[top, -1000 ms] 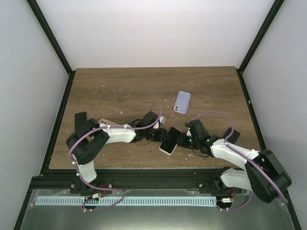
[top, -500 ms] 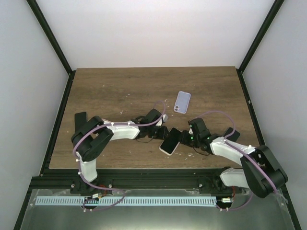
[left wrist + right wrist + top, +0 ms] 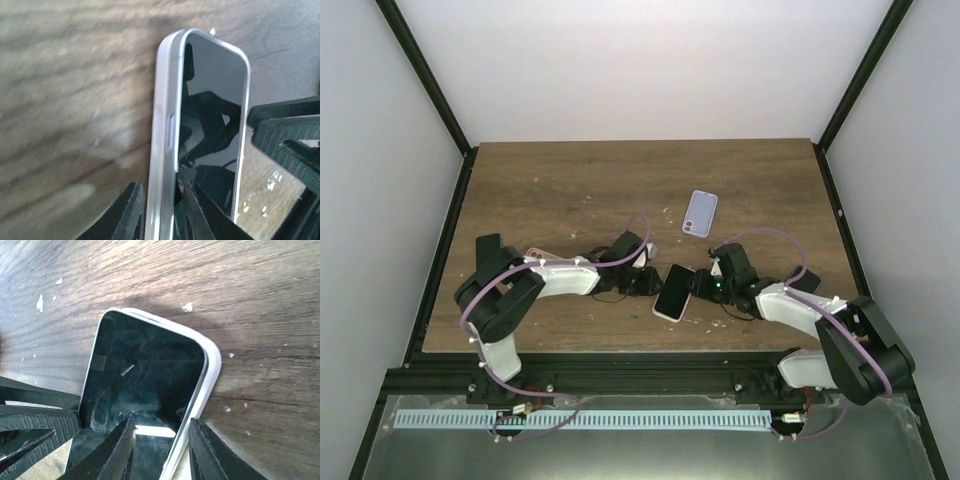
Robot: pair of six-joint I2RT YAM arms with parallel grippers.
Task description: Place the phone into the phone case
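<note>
- Your left arm: reaches right, low over table point(image 3: 540, 190), elbow bent. Left gripper point(image 3: 648, 283) narrowed, fingers point(image 3: 131, 212) open at phone's side edge.
- Your right arm: reaches left, low. Right gripper point(image 3: 698, 288) narrowed, open at opposite edge.
- Phone: between grippers, near front edge, screen up. Long axis near-to-far, far end leaning right.
- Case point(image 3: 700, 213): around the phone.

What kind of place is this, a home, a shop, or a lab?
Most likely a lab robot test cell: a wooden table boxed in by plain white panels on a black frame, with a left arm and right arm bolted at its near edge, both working at one phone.
</note>
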